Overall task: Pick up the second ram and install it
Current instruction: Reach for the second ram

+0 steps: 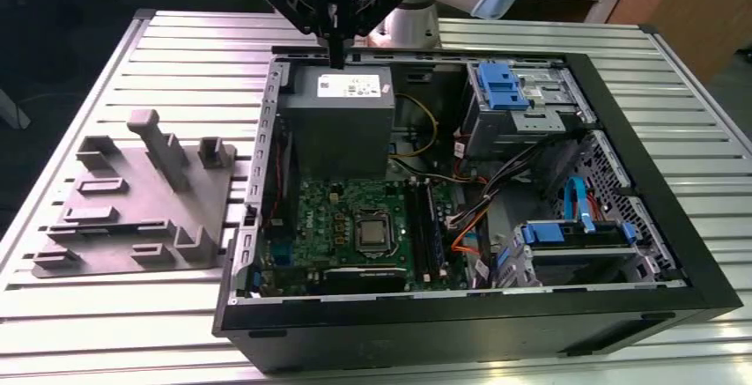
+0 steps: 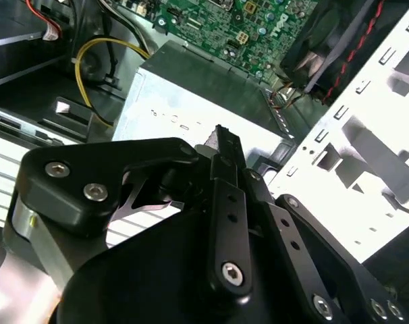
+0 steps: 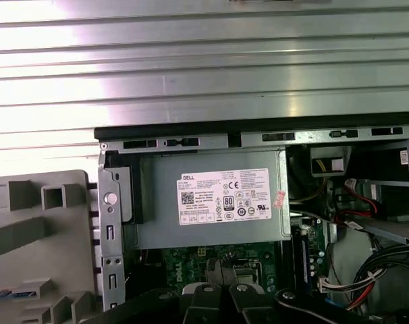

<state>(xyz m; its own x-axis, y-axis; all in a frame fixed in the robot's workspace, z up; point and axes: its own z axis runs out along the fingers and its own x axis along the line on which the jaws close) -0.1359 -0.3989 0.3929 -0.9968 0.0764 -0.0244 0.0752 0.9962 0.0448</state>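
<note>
The claw point(image 1: 337, 55) hangs just above the power supply point(image 1: 337, 112), at the rear wall of the open computer case point(image 1: 470, 319). It is clenched, and nothing shows between its tips in the second wrist view. By my judgement the pickup is not yet done, and the seating is all left to do.

The second ram point(image 3: 2, 295) I take to be the bluish strip lying in the grey fixture point(image 1: 129, 218), though I cannot be sure of it. The fixture sits on the desk point(image 1: 176, 41), outside the case and well to the side of the power supply.

Beyond the power supply, away from the rear wall, lies the motherboard point(image 1: 341, 213) with the memory slots point(image 1: 431, 231) along its edge. One dark stick seems already seated there. Loose cables point(image 1: 470, 218) crowd just beside those slots and could snag a stick going in.
</note>
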